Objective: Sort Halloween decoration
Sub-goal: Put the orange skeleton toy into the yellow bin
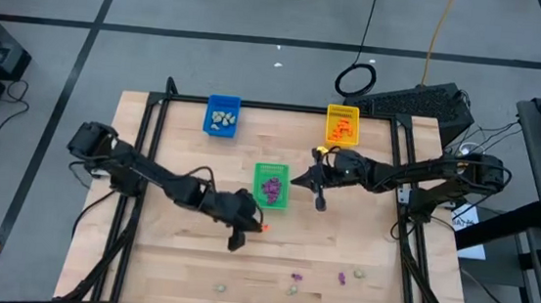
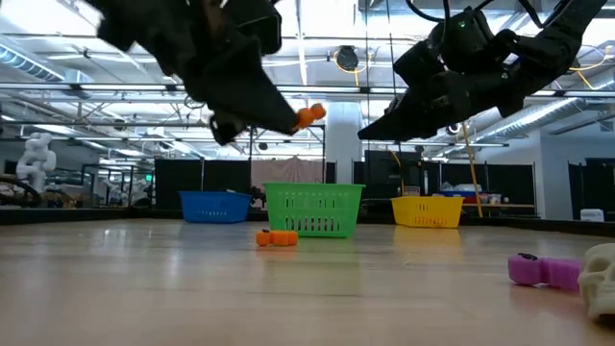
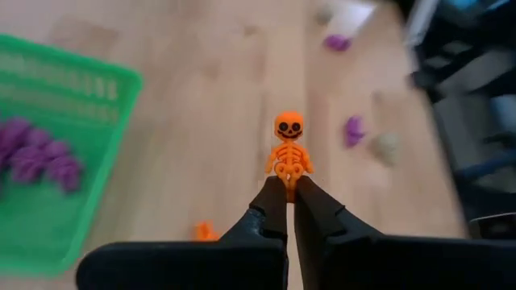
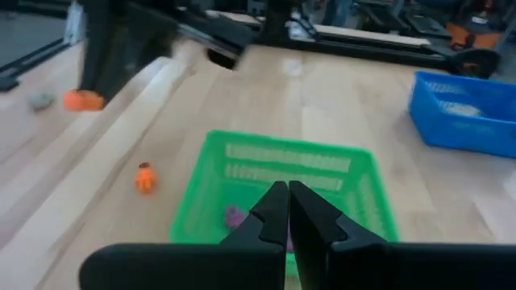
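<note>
Along the bench's (image 1: 173, 261) near edge lie loose trinkets: three pale ones (image 1: 292, 290) and two purple ones (image 1: 342, 277), too small from above to tell their shapes. In the low view one purple piece (image 2: 538, 270) reads as knobbly moulded plastic, and a pale piece (image 2: 603, 277) beside it is cut off by the picture's edge.

Farther in, near the bench's middle, the left gripper (image 3: 290, 190) is clenched on an orange skeleton (image 3: 289, 149) by its lower part; the legs are hidden between the dark, smooth, tapering fingers. The figure has a round head with black eyes and a ribbed chest, and it hangs clear of the pale wood planks. On the wood below lies another orange trinket (image 2: 278, 237), its form hard to make out.

Just beyond stands the green tray (image 1: 270, 186), a rectangular plastic basket with slotted walls, holding purple pieces (image 3: 36, 155). The right gripper (image 4: 289, 211) is clamped shut above this tray, apparently holding nothing.

Toward the far edge stand the blue tray (image 1: 222, 115), with pale pieces (image 1: 221, 120) inside, and the yellow tray (image 1: 342, 123), with orange pieces (image 1: 342, 130); both heaps are too small to separate into single shapes.
</note>
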`<control>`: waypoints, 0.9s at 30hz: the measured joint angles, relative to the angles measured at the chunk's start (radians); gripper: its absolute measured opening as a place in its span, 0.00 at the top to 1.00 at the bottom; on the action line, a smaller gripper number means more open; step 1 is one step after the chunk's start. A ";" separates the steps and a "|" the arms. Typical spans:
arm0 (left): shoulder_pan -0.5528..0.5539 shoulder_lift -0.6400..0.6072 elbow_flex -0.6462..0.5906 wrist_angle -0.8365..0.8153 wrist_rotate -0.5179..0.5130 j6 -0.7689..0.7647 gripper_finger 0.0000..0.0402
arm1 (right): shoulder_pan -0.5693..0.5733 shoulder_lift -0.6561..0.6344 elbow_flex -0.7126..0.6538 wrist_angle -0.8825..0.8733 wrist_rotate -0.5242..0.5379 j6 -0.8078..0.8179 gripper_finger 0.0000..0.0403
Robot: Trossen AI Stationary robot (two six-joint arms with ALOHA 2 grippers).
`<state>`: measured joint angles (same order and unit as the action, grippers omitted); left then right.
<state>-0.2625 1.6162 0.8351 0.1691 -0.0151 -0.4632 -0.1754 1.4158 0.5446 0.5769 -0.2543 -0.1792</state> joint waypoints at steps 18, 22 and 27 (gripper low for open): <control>0.207 -0.001 -0.073 0.300 0.493 -0.136 1.00 | 0.275 0.019 0.181 -0.118 0.076 -0.086 0.54; 0.208 -0.001 -0.072 0.332 0.498 -0.200 1.00 | 0.301 0.068 0.226 -0.119 0.072 -0.125 0.51; 0.208 -0.001 -0.072 0.371 0.497 -0.236 1.00 | 0.319 0.121 0.300 -0.161 0.070 -0.138 0.53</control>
<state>-0.0544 1.6154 0.7628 0.5400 0.4824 -0.6994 0.1441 1.5369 0.8444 0.4155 -0.1843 -0.3168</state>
